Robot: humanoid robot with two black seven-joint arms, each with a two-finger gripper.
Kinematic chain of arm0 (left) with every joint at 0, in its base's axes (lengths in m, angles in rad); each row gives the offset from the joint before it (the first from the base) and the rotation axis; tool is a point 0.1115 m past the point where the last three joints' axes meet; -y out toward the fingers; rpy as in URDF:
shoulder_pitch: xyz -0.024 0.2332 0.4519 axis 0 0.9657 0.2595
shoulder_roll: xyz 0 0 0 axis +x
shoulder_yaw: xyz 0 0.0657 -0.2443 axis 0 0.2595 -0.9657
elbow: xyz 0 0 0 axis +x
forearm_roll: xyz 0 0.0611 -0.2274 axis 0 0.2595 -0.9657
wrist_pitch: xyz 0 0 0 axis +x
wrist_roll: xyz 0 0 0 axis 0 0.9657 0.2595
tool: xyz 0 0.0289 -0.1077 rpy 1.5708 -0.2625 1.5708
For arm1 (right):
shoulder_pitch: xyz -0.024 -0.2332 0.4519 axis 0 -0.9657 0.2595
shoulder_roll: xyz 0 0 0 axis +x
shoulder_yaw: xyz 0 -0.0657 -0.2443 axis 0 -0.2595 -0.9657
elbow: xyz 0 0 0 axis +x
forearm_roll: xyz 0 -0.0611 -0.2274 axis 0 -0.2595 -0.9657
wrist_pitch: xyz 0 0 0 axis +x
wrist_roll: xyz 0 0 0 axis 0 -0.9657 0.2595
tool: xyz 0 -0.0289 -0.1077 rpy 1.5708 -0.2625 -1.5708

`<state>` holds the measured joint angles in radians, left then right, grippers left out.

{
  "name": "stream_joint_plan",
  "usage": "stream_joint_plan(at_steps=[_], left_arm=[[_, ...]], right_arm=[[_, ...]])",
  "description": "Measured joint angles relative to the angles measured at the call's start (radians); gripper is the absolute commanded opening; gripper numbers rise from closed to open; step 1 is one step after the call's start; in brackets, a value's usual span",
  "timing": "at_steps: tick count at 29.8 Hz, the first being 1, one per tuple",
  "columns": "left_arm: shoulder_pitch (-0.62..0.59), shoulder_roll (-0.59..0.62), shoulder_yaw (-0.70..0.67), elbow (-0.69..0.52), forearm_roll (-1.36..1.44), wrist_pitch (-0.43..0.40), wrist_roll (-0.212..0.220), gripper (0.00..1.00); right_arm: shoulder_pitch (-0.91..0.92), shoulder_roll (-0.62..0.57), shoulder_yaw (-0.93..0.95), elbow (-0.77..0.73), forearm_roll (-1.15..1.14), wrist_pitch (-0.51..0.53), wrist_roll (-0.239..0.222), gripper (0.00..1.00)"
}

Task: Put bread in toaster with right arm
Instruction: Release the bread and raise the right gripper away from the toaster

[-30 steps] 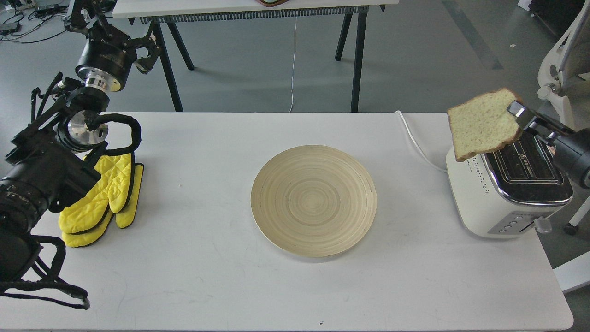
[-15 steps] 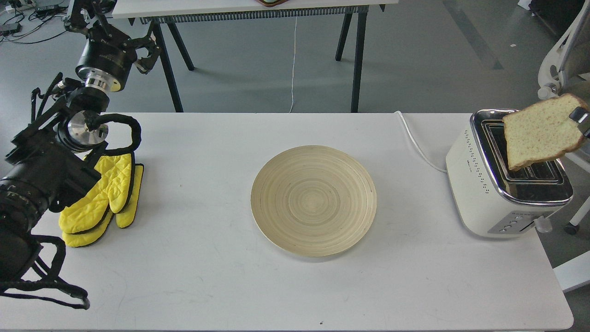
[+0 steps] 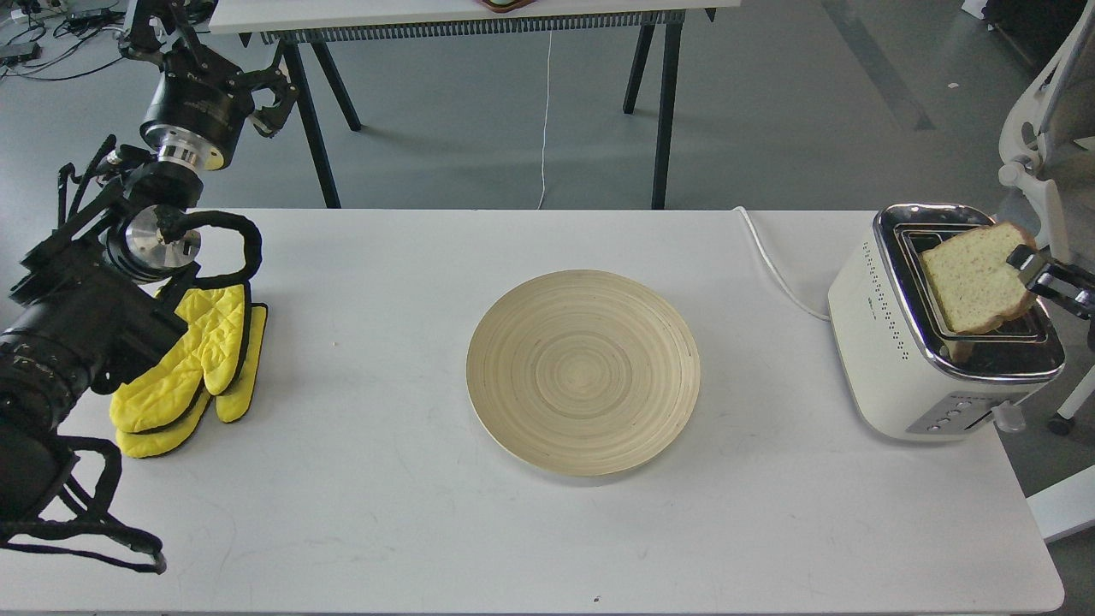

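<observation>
The cream-white toaster (image 3: 898,368) with a chrome top stands at the table's right edge. The bread (image 3: 971,278), a pale speckled slice with brown crust, is tilted over the toaster's slots, its lower edge down at the chrome top. My right gripper (image 3: 1025,261) comes in from the right edge and is shut on the slice's right crust. My left gripper (image 3: 214,64) is raised at the far left, beyond the table's back edge, with its fingers spread and empty.
A round pale wooden plate (image 3: 583,370) lies at the table's middle. Yellow oven mitts (image 3: 192,364) lie at the left beside my left arm. The toaster's white cord (image 3: 774,265) runs off the back edge. A white chair (image 3: 1048,145) stands right of the table.
My right gripper has carried the bread from the toaster's left side rightward over it, then lowered it onto the slots. The left arm has not moved.
</observation>
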<state>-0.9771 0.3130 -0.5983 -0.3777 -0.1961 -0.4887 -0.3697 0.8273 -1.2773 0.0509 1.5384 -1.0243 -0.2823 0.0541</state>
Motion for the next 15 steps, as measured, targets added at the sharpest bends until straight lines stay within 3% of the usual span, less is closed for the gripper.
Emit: stream_joint_plan(at_steps=[6,7,9,15], left_arm=[[0.000,0.000,-0.001,0.000,0.000,0.000,0.000,1.00],[0.000,0.000,-0.001,0.000,0.000,0.000,0.000,1.00],[0.000,0.000,-0.002,0.000,0.000,0.000,0.000,1.00],[0.000,0.000,-0.002,0.000,0.000,0.000,0.000,1.00]], right_arm=[[0.002,0.065,0.008,-0.018,0.004,0.000,-0.006,0.59],[0.002,0.068,0.013,-0.018,0.005,0.000,-0.005,0.67],[0.003,0.071,0.022,-0.018,0.006,0.000,-0.004,0.93],[0.009,0.074,0.129,-0.017,0.027,-0.008,0.004,0.96]])
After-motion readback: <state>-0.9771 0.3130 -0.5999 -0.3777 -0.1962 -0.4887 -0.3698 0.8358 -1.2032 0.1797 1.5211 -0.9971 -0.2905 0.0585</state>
